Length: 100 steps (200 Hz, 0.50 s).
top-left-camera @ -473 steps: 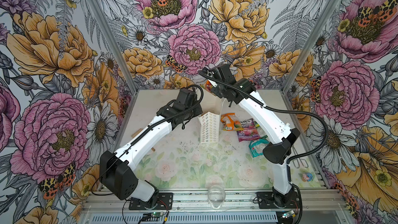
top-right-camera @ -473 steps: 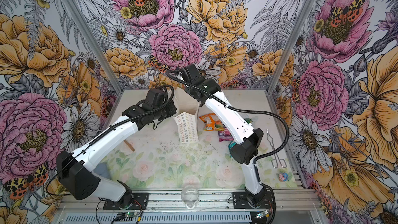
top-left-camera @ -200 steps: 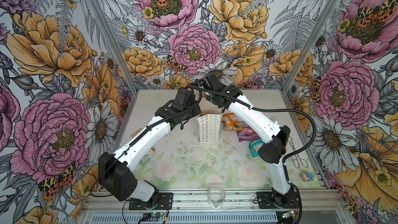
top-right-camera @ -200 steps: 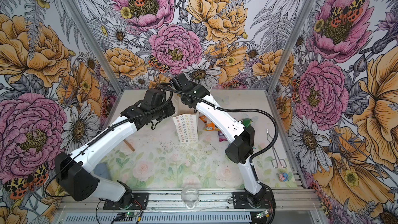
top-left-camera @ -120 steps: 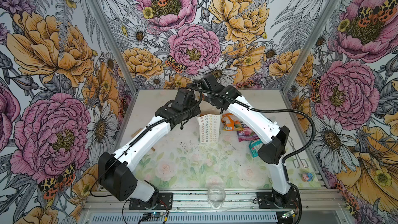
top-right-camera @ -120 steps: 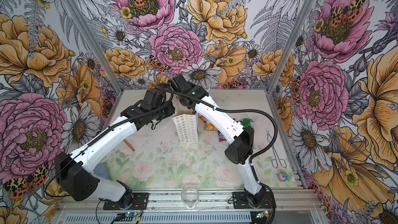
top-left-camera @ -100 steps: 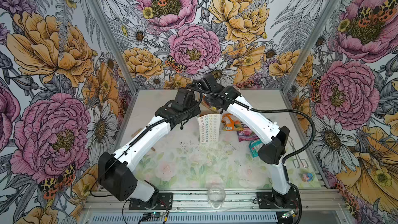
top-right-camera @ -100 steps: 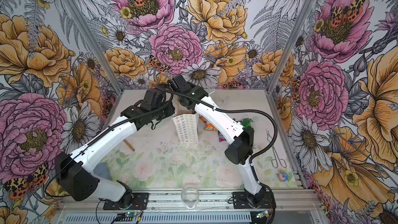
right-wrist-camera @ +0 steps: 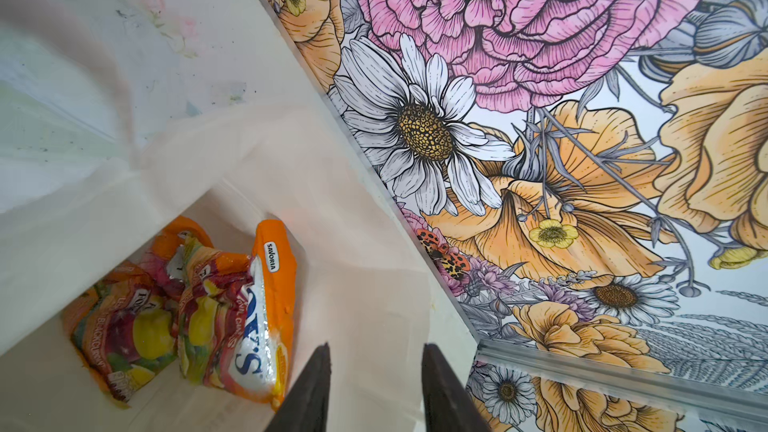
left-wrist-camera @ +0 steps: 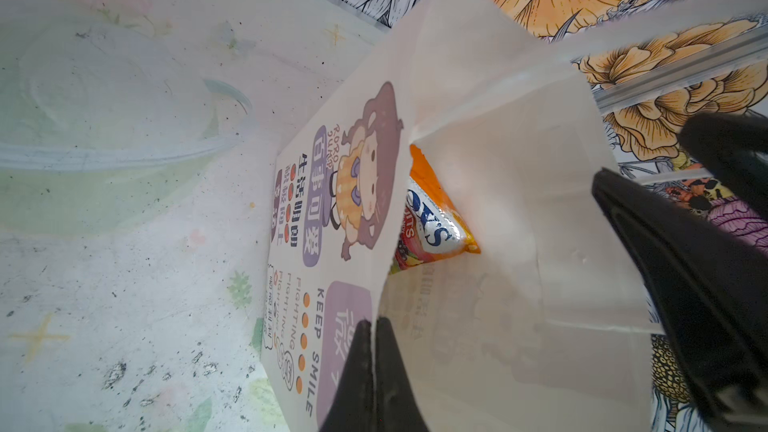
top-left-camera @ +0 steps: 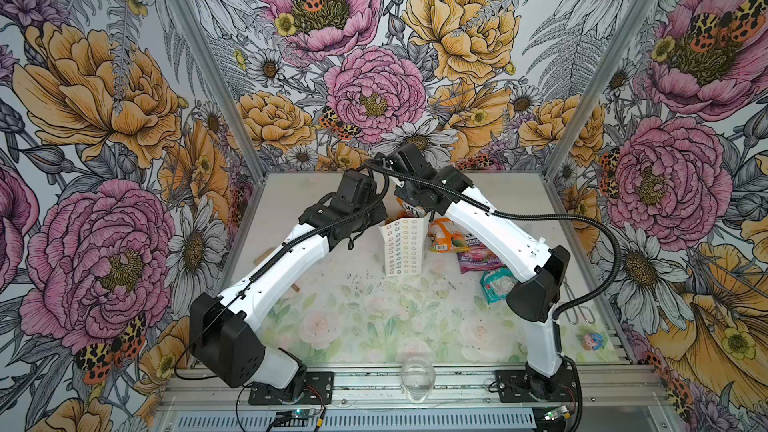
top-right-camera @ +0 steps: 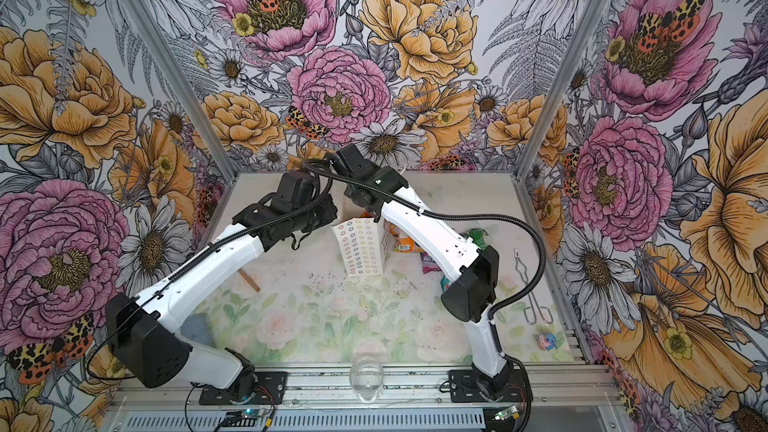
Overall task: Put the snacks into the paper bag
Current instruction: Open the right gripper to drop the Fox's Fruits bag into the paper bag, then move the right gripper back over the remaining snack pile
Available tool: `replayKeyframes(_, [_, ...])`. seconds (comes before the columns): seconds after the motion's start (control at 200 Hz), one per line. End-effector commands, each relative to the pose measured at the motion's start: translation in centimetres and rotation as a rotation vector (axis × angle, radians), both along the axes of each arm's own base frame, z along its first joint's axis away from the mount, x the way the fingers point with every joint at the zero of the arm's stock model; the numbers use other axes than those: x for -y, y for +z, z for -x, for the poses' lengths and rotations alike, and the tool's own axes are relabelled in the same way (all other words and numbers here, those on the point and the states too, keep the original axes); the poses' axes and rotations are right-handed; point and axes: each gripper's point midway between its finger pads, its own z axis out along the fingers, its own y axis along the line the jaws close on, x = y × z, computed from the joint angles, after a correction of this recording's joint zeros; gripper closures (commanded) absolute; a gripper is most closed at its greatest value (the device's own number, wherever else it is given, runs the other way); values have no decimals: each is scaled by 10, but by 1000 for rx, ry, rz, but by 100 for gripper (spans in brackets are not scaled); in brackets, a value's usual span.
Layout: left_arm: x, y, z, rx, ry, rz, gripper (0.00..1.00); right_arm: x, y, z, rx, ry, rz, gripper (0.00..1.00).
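Right pincer [right-wrist-camera: 376, 353] swung over bag [top-left-camera: 403, 251], jaws now parted, empty: orange packet [right-wrist-camera: 257, 326] lies inside. Left pincer [left-wrist-camera: 374, 326] clamps rim, keeping mouth open, bag upright.

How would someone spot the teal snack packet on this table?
Find the upright white paper bag. To its right, packets lie in a line: orange packet, purple packet, then the teal packet, closest to the robot. No neighbour shares its teal colour.

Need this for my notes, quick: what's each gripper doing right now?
Left gripper: closed, pinching the paper bag by its rim.
Right gripper: open, holding nothing, at the bag's mouth.
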Motion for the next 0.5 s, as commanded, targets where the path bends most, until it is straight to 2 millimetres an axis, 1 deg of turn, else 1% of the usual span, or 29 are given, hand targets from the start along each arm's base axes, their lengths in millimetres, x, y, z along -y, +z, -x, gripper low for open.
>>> replayKeyframes(0.0, [1,0,-2,2,-10,-1,100,0,39,23,18,26,-162,59])
replayKeyframes(0.17, [3,1,-3,2,-11,3,100,7,60,44,8,57,-256,54])
replayKeyframes(0.23, [5,2,-3,5,-16,3,100,13,72,54,19,63,-287,52])
replayKeyframes(0.355, [6,2,-4,4,-18,2,100,32,93,73,43,67,-334,50])
replayKeyframes(0.495, [6,2,-5,5,-19,3,100,55,107,96,57,58,-388,47])
